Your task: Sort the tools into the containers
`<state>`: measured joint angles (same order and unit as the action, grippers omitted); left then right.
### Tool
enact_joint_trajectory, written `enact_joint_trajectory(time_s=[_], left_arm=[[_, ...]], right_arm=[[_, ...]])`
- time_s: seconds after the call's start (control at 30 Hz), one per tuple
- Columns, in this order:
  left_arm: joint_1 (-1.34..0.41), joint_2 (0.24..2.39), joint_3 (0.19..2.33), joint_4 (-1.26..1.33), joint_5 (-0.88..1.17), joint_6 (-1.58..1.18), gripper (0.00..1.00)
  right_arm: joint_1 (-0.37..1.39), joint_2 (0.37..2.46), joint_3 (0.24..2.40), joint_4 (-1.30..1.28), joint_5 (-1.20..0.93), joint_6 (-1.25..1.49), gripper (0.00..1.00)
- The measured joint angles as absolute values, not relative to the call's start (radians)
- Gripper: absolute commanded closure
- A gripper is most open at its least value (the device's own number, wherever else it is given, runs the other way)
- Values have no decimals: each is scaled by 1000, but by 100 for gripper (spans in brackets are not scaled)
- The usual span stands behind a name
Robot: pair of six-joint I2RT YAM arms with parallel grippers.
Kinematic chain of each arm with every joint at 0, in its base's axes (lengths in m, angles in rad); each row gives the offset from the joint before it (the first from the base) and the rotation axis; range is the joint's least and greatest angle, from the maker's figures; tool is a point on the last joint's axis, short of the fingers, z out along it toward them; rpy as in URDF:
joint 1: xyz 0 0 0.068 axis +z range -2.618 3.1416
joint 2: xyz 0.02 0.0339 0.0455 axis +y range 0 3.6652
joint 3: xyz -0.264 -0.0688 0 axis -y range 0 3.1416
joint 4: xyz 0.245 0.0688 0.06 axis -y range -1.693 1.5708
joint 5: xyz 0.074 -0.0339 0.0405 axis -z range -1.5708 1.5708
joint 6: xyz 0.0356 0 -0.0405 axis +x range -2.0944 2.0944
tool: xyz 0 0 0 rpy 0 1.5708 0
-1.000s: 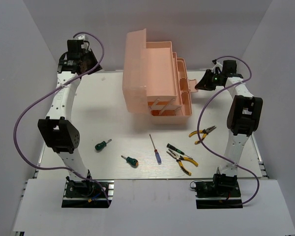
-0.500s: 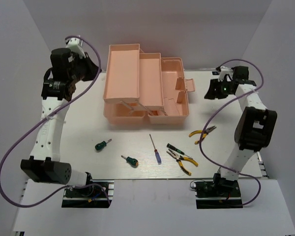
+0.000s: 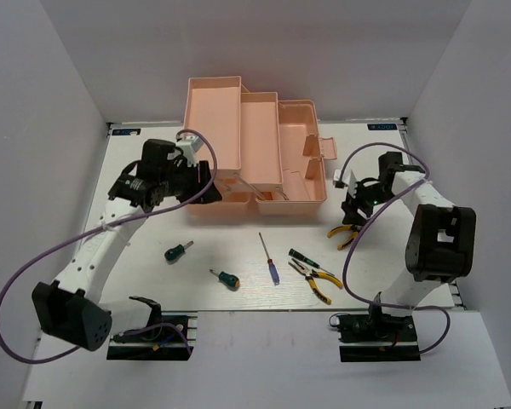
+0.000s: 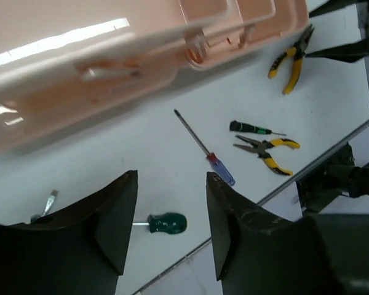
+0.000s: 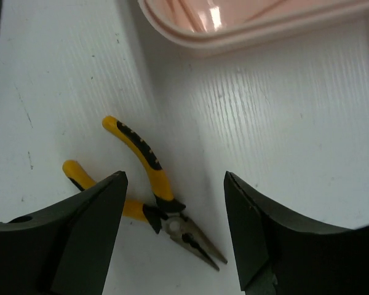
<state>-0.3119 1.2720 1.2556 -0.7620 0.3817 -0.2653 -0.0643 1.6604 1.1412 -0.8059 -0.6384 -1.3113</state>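
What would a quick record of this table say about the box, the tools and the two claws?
Toolbox: pink, opened out, no tools visible inside
Stubby green screwdrivers: two on table, second nearer front edge
Blue-handled screwdriver: on table, centre
Slim black-green screwdriver: right of the blue one
Front pliers: beside the slim screwdriver
Right pliers: off the box's right front corner
Left claw: open, empty, by box front
Right claw: open, empty, above Right pliers

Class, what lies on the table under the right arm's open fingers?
A pair of yellow-handled pliers, lying flat on the white table near the pink toolbox rim. Part of one handle is hidden behind one of the fingers.
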Motion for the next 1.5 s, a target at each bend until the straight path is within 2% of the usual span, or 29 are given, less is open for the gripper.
enact_joint_trajectory(time_s=[0.2, 0.33, 0.4, 0.47, 0.57, 0.6, 0.63, 0.8, 0.93, 1.07, 1.23, 1.33, 1.5], left_arm=[[-363, 1108, 1114, -740, 399, -297, 40], [-393, 1070, 1059, -728, 400, -335, 40], [-409, 1073, 1053, -725, 394, -347, 40], [-423, 1074, 1051, -722, 383, -356, 40], [-448, 1080, 1039, -707, 370, -369, 41], [-459, 1088, 1032, -698, 367, -376, 43], [-471, 1098, 1023, -687, 362, -382, 44], [-550, 1201, 1007, -639, 347, -410, 45], [-619, 1296, 1007, -591, 331, -419, 45], [-690, 1402, 1016, -545, 327, -420, 44], [-743, 1509, 1042, -501, 328, -418, 41], [-767, 1548, 1070, -477, 334, -414, 40], [-825, 1636, 1161, -446, 357, -392, 40]], right_arm=[[15, 1702, 1071, -698, -602, -1358, 28], [54, 1763, 1049, -655, -566, -1375, 28], [57, 1772, 1047, -646, -560, -1390, 30], [57, 1769, 1039, -637, -561, -1399, 36], [54, 1746, 1006, -624, -570, -1421, 67], [54, 1738, 997, -624, -569, -1427, 92], [54, 1732, 989, -625, -570, -1444, 100], [36, 1701, 965, -620, -562, -1474, 100], [-30, 1660, 976, -750, -559, -1514, 100], [-84, 1600, 1100, -982, -631, -1571, 100], [-85, 1522, 1371, -1192, -804, -1536, 100], [-69, 1487, 1452, -1089, -937, -1258, 100], [16, 1546, 1390, -496, -1014, -474, 100]])
